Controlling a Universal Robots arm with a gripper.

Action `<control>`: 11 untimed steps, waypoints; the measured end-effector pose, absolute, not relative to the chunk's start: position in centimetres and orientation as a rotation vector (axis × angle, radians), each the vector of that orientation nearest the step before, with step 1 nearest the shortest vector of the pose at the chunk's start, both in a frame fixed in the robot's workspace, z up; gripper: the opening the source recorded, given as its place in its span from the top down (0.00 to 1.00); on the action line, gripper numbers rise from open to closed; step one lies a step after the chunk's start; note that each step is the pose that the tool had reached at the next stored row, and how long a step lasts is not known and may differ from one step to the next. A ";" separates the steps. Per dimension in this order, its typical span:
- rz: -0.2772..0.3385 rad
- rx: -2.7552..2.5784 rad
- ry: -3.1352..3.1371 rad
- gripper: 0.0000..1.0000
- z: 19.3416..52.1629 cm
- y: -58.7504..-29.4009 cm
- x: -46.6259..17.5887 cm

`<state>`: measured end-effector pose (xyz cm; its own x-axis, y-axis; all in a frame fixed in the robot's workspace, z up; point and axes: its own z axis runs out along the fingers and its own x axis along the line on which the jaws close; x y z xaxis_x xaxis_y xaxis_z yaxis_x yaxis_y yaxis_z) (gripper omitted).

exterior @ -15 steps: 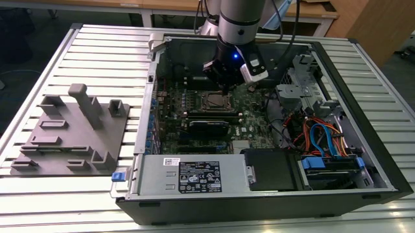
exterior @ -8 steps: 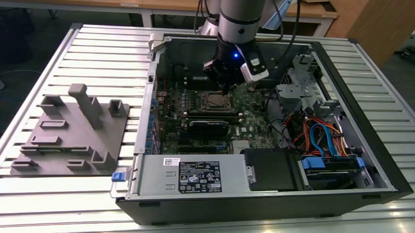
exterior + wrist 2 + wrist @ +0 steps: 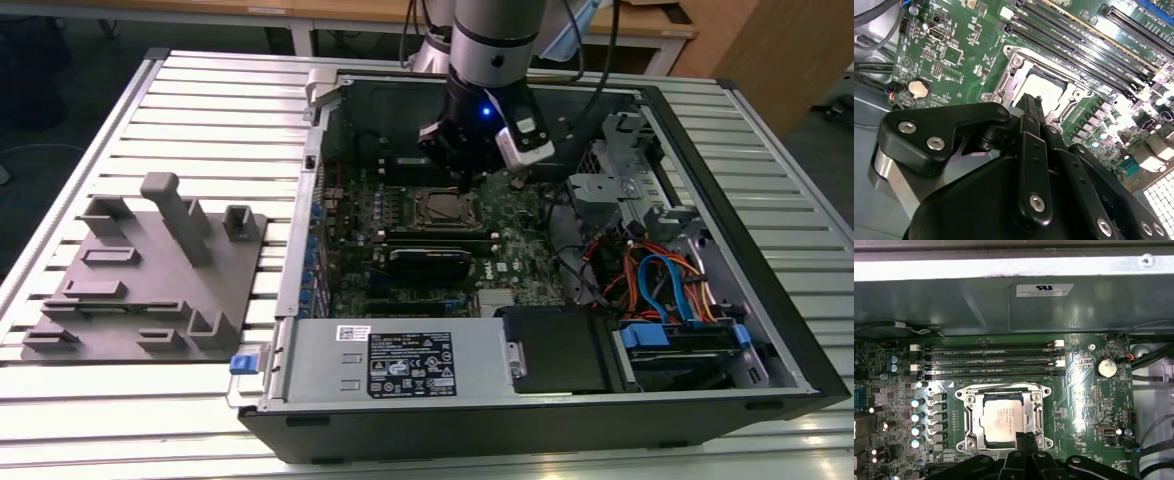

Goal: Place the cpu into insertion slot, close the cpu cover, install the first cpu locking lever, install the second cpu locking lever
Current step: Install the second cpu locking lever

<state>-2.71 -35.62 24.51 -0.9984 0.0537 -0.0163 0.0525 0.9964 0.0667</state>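
Black linkage bars of my end effector (image 3: 1030,107) crowd the near part of the second wrist view, and its fingers (image 3: 1024,440) come together into one narrow tip, pressed closed with nothing between them that I can see. That tip sits at one edge of the insertion slot (image 3: 1004,417), over the silvery rim, in both wrist views.

I see the cpu (image 3: 1000,416) lying flat in the slot, its dull grey top showing through the square window of the cpu cover (image 3: 1030,407), which lies down over it. The fingertip point is just beside the chip's edge, touching or nearly touching the frame; I cannot tell which.

Room is tight on one side: the long black memory slots (image 3: 986,360) run parallel to the socket, just beyond its rim, and a row of small silver capacitors (image 3: 916,422) stands near another edge. A coin battery (image 3: 1106,367) sits well apart, across open green board (image 3: 1079,410).

In the exterior view I see the arm (image 3: 494,45) reaching straight down into the open computer case (image 3: 534,420), which lies on the slatted counter (image 3: 200,110). The rear case wall stands close behind the wrist. A grey fixture tray (image 3: 147,270) rests on the counter toward the exterior view's left, apart from the case.
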 end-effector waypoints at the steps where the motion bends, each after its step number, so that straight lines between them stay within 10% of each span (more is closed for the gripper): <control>1: 0.104 0.083 3.121 0.90 24.5 -35.7 -2.7; 11: 0.106 0.083 3.121 0.90 24.5 -35.8 -2.7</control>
